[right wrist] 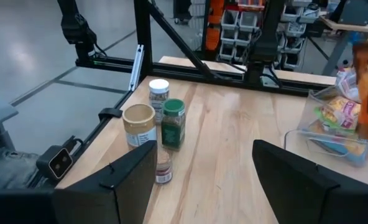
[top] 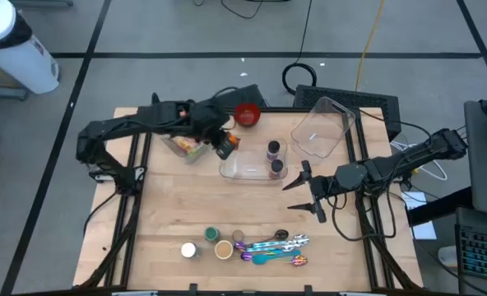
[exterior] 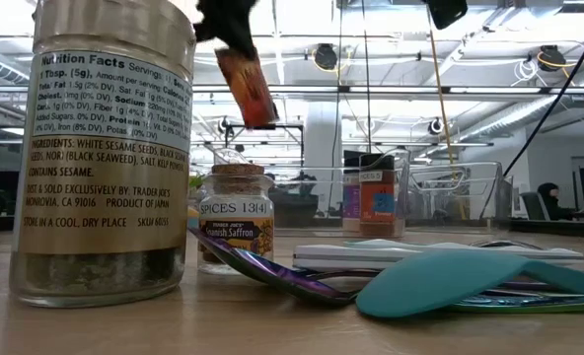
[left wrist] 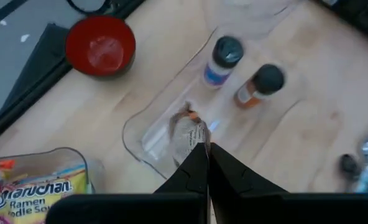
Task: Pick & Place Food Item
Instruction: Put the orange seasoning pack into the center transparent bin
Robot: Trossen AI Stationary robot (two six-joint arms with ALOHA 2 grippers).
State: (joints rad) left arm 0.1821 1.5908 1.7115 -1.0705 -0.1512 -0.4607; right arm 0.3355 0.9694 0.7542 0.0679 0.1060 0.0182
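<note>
On the tabletop [top: 169, 214], a tray [top: 245, 169] holding two spice jars [top: 274, 159] lies near the far edge, a bowl [top: 247, 114] behind it, a noodle bin [top: 183, 146] to its left, and jars [top: 212, 243] beside spoons [top: 274, 248] along the near edge

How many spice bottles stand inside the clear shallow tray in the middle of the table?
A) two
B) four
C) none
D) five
A: the high view shows two spice bottles standing together at one end of the clear tray; the left wrist view shows the same pair, and the rest of the tray is bare.
</note>
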